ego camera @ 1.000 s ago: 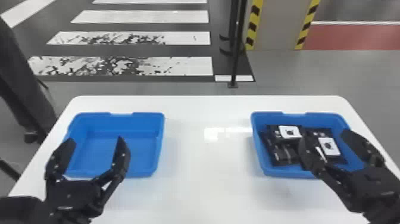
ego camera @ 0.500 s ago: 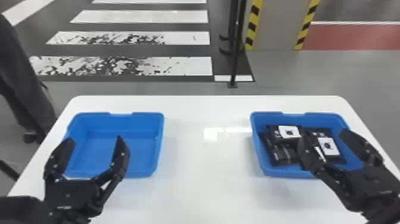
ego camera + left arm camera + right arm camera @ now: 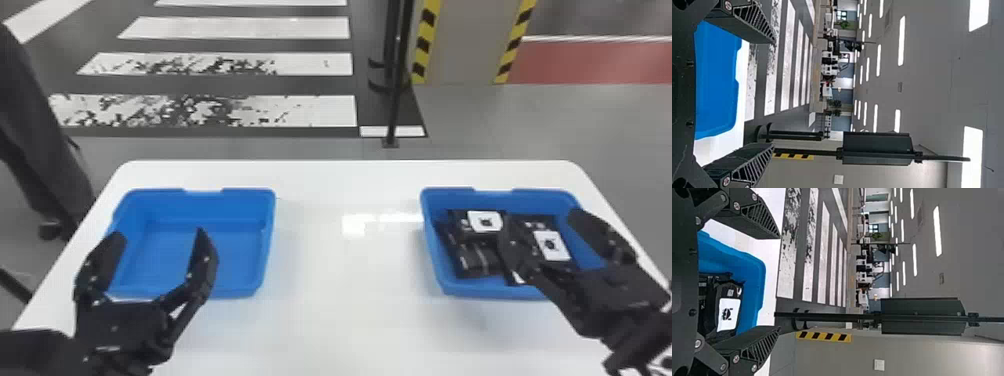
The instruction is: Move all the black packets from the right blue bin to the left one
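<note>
Only the right gripper has moved slightly since the earlier frame: left gripper [image 3: 159,234], jaws open, by the left bin [image 3: 247,200]; right gripper [image 3: 541,217], also open, partly hiding black packets [image 3: 475,258] in the right bin [image 3: 431,235], count unclear.

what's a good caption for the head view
Left gripper open by the empty left bin, right gripper open by the right bin, which holds black packets.

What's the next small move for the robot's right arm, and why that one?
I'd probably lower the right gripper a little toward the black packets. It appears to hang open over the right blue bin, with nothing between its fingers, while the left blue bin looks empty, so the packets seem still to need moving.
</note>
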`<state>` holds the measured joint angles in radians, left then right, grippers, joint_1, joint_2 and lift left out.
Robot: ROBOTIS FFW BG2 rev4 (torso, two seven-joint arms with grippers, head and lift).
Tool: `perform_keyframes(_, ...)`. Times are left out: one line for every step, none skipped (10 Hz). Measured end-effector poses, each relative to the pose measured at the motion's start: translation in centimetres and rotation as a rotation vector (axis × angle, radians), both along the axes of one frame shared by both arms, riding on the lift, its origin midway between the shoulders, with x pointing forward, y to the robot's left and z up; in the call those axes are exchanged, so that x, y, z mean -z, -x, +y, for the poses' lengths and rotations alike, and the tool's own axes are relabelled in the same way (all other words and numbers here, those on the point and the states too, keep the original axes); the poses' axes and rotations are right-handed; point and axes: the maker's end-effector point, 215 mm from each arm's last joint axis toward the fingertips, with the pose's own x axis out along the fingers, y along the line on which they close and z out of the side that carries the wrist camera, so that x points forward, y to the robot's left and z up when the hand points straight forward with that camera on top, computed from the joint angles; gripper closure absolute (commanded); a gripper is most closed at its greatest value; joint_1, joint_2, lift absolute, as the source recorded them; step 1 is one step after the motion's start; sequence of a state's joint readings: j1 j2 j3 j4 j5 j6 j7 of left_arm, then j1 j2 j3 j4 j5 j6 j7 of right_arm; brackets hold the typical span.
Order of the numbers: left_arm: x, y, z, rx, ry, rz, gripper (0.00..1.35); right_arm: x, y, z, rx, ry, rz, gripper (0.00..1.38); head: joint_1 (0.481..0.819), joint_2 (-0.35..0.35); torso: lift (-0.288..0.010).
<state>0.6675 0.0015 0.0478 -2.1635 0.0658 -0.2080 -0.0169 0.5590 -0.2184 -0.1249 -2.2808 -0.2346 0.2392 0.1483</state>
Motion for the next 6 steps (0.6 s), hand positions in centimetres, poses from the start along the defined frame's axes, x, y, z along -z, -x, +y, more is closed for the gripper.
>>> perform_keyframes(0.0, 0.0, -0.1, 0.001, 0.001, 0.001, 0.1, 1.2, -1.5, -0.5, -0.005, 0.025, 0.028, 0.22, 0.695, -0.002, -0.14)
perform_keyframes(0.1, 0.0, -0.2, 0.004, 0.002, 0.002, 0.1, 2.7, -3.4, -1.3, -0.007, 0.051, 0.062, 0.22, 0.695, -0.013, -0.14)
perform_keyframes(0.1, 0.0, -0.3, 0.006, 0.003, 0.002, 0.1, 3.9, -5.1, -2.2, 0.006, 0.064, 0.097, 0.22, 0.695, -0.027, -0.14)
perform_keyframes(0.1, 0.0, -0.3, 0.007, 0.004, 0.002, 0.1, 5.0, -6.5, -3.0, 0.021, 0.07, 0.136, 0.22, 0.695, -0.038, -0.14)
perform_keyframes(0.1, 0.0, -0.3, 0.008, 0.005, 0.003, 0.1, 6.1, -7.5, -3.5, 0.029, 0.071, 0.178, 0.22, 0.695, -0.043, -0.14)
perform_keyframes(0.3, -0.1, -0.4, 0.011, 0.006, 0.01, 0.1, 7.1, -8.3, -3.7, 0.031, 0.069, 0.214, 0.22, 0.695, -0.048, -0.14)
